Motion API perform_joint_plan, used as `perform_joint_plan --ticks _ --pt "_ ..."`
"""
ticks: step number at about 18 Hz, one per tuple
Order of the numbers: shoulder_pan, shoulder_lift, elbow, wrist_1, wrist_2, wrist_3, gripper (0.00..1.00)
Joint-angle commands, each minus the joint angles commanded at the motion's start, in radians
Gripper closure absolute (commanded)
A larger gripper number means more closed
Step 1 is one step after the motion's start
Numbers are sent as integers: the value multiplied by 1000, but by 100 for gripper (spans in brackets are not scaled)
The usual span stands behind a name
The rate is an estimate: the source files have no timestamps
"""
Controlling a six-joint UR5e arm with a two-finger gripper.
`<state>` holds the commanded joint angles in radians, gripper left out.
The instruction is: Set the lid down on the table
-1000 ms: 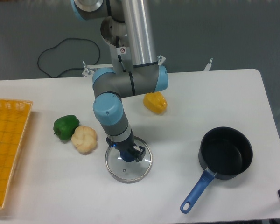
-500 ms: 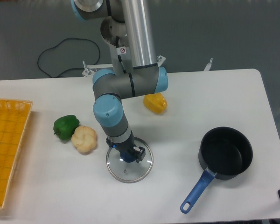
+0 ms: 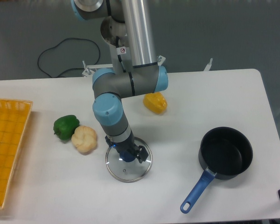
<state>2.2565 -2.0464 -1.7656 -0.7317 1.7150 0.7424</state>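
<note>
While the lid (image 3: 129, 162) already lies flat on the table (image 3: 186, 100), almost nothing has changed over the last second.

The gripper (image 3: 127, 154) sits on the blue knob exactly as before, shifted at most a hair (arm pose same too); the fingers have opened and let go of the knob. Lid rests between the pale cauliflower-like vegetable (image 3: 84, 138) and the empty saucepan (image 3: 225, 155), well apart from the pan. Judging by this, placement looks done; only the retreat remains.
</note>
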Motion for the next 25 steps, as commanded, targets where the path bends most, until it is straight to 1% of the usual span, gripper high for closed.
perform_joint_plan --ticks 5,6,10,13,15,16,18,20,21,23,25 --pt "8 61 2 -15 28 29 0" --pt "9 67 3 -34 28 32 0" --pt "47 109 31 -172 19 97 0" --pt "86 127 73 -225 14 127 0" --pt "118 137 101 -276 11 170 0" --pt "142 147 118 -319 -12 184 0" --pt "207 167 170 -427 -61 234 0" --pt "280 181 224 -544 -81 363 0" --pt "313 193 241 -576 -98 441 0" --pt "366 215 245 -583 -117 540 0" --pt "402 218 245 -588 -110 571 0"
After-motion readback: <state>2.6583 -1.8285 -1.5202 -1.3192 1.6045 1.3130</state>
